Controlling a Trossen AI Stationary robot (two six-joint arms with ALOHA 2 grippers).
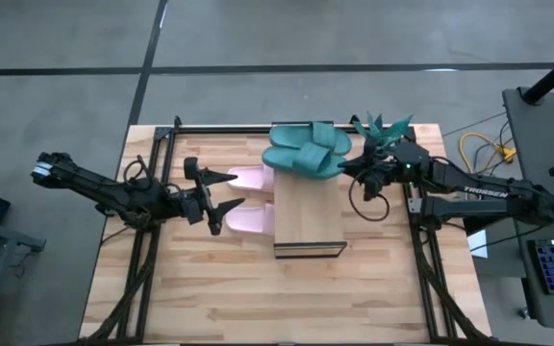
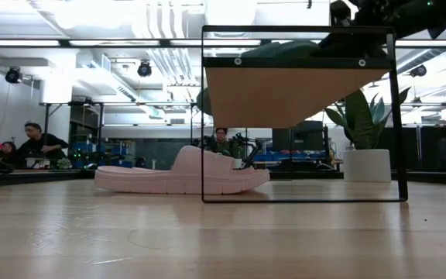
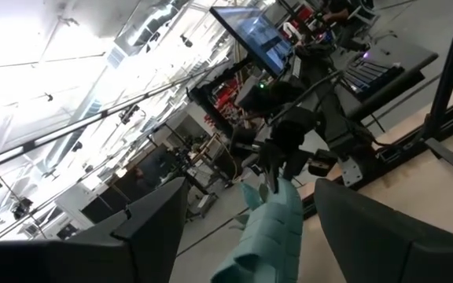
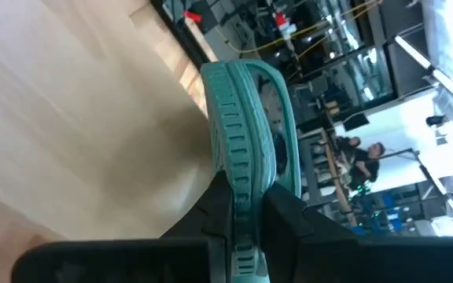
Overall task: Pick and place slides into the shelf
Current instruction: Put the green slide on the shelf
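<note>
Right gripper (image 1: 346, 169): my fingers are clamped on the edge of a soft teal-green slide sandal (image 4: 246, 149), gripped by its ribbed sole, over the far end of the shelf.
Shelf (image 1: 308, 216): a low narrow rack with a light wood plank top and thin black metal frame, in the middle of the table, its long axis running from the near edge to the far edge.
Teal pair (image 1: 306, 151): both lie on the far end of the plank, touching each other (the one I hold looks tilted onto its side in my wrist view).
Pink pair (image 1: 248, 199): two pale pink slide sandals lie on the table beside the shelf's left flank, just ahead of my left gripper (image 1: 229, 190).
Left gripper: fingers spread wide, holding nothing, pointing toward the shelf.
Key relation: the pink sandals lie on the left arm's side, so I judge that arm better placed for them.
</note>
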